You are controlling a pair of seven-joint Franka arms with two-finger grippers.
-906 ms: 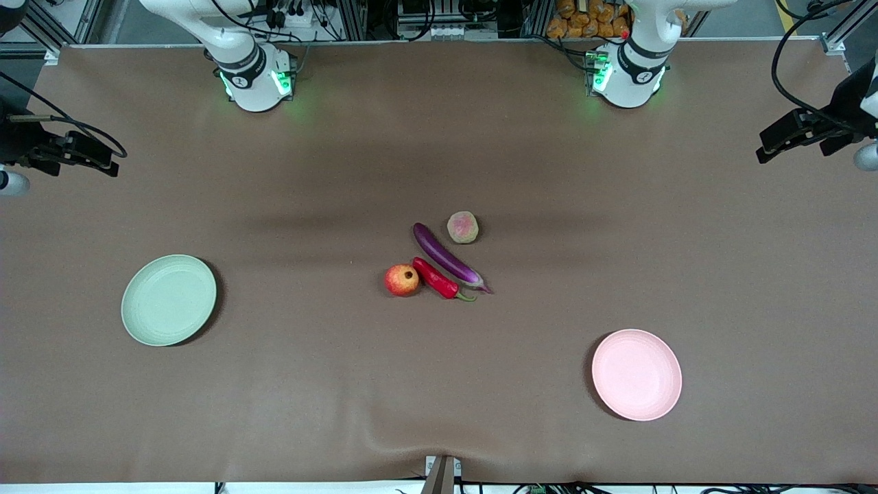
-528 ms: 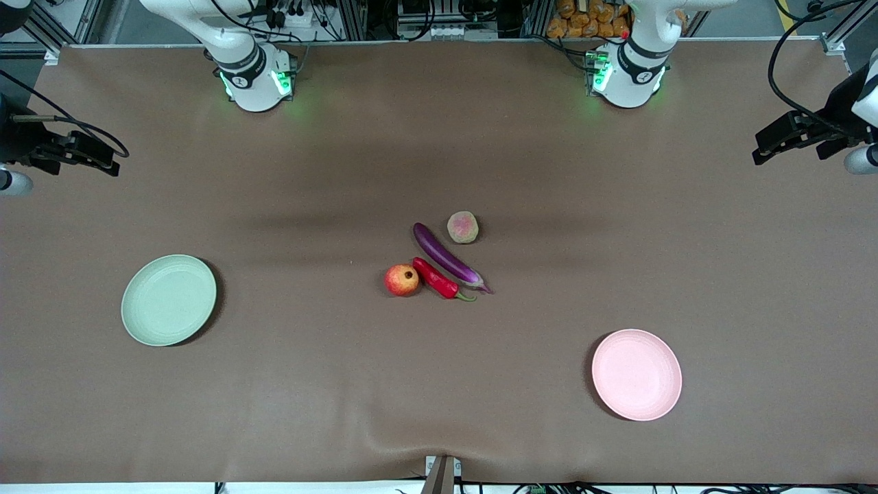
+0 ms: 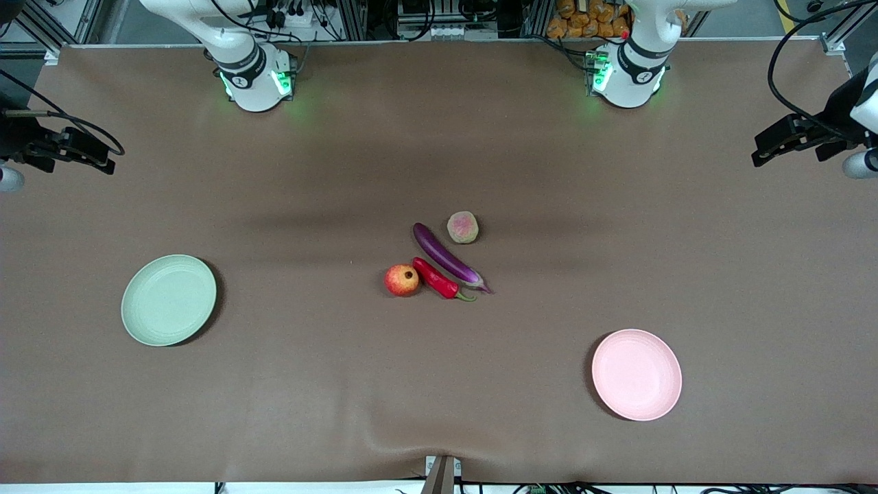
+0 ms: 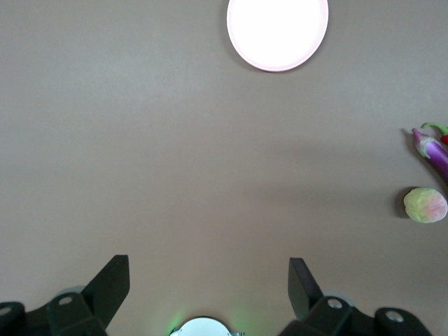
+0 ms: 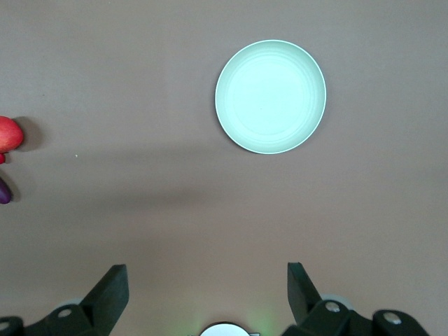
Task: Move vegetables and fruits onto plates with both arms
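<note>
A purple eggplant (image 3: 447, 263), a red chili (image 3: 435, 278), a red-orange pomegranate (image 3: 402, 280) and a pink-green peach (image 3: 463, 227) lie close together at the table's middle. The green plate (image 3: 169, 300) lies toward the right arm's end and the pink plate (image 3: 636, 374) toward the left arm's end, nearer the front camera. My left gripper (image 3: 772, 144) hangs open and empty high over its end of the table. Its wrist view (image 4: 208, 269) shows the pink plate (image 4: 278, 31), the peach (image 4: 425, 205) and the eggplant (image 4: 434, 150). My right gripper (image 3: 92, 154) is open and empty high over the other end. Its wrist view (image 5: 208, 274) shows the green plate (image 5: 270, 96).
The brown table cover (image 3: 439, 384) has a small wrinkle at its front edge. Both green-lit arm bases (image 3: 257, 82) (image 3: 624, 79) stand along the table's back edge. Cables and frames crowd the space past that edge.
Both grippers have stayed in place at the table's ends. The produce and the plates have not moved.
</note>
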